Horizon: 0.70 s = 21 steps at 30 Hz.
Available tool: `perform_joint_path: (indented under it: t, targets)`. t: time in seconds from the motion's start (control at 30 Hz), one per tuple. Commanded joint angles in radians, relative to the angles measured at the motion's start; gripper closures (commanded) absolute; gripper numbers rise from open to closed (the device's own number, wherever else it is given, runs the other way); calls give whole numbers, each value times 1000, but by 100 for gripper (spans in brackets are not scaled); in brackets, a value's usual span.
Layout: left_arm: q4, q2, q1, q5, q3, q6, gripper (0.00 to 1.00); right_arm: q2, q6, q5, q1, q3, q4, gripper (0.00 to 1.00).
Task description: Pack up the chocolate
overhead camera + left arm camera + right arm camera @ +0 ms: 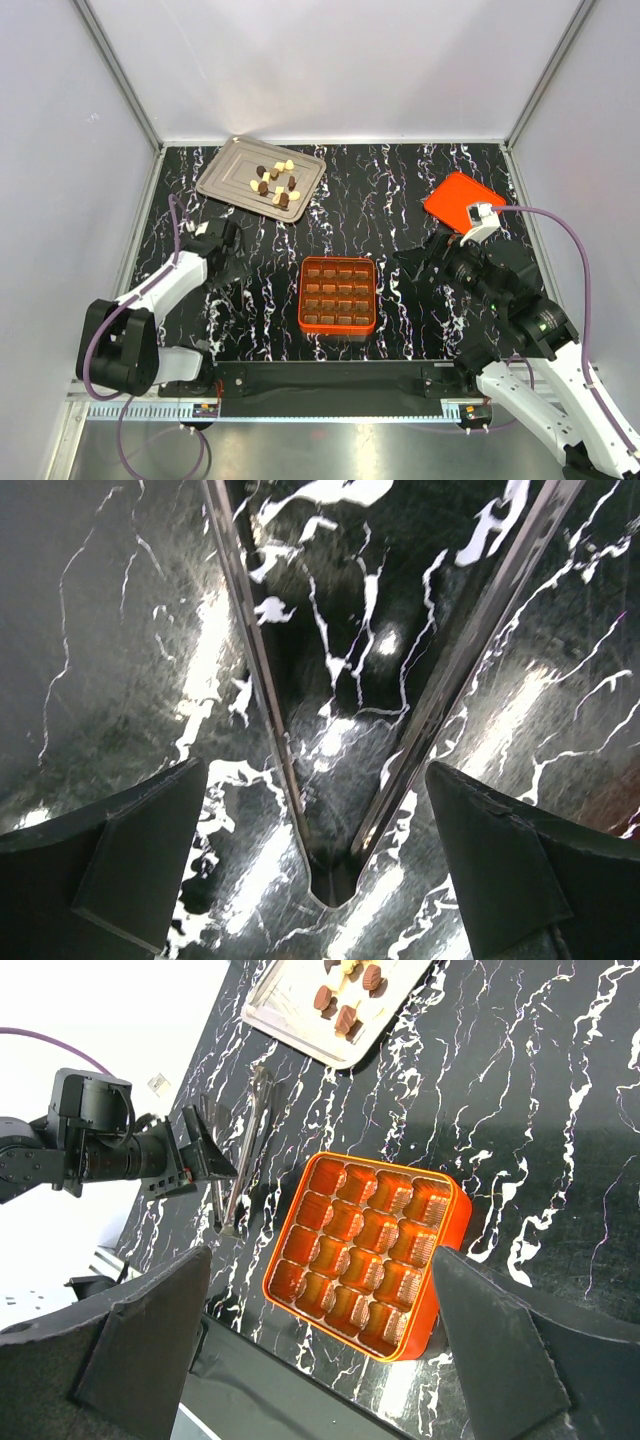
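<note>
Chocolate (pixel 273 181) on far-left tray (pixel 225 160).
I had the left tool (pixel 315 772) open over the tongs (pixel 250 660), the right tool (pixel 320 1255) open near the box (pixel 337 329).

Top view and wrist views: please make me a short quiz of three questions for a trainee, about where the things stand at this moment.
1. True or false: the orange box already holds chocolate pieces.
2. Where do the chocolate pieces lie? A. on the metal tray B. in the orange box C. on the bare table
3. In one word: what lies on the table under the open left tool?
Key: 1. False, its cells are empty. 2. A. 3. Tongs.
</note>
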<state>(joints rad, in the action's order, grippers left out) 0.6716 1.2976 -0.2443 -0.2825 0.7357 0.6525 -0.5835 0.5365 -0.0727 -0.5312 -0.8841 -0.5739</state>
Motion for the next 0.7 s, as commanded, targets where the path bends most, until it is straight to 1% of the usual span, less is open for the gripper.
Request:
perform_joint_path:
  t: [0.0, 0.23, 0.5, 0.67]
  targets:
    - [-110, -18, -10, -55, -16, 30, 1, 4, -21, -15, -6, -18, 11, 0]
    - [-191, 54, -23, -49, -32, 10, 1, -1, -23, -16, -3, -6, 23, 0]
    - [-181, 129, -23, -67, 19, -2, 1, -6, -36, -10, -4, -13, 26, 0]
    - [-193, 164, -23, -55, 33, -23, 1, -6, -41, -10, -4, -13, 26, 0]
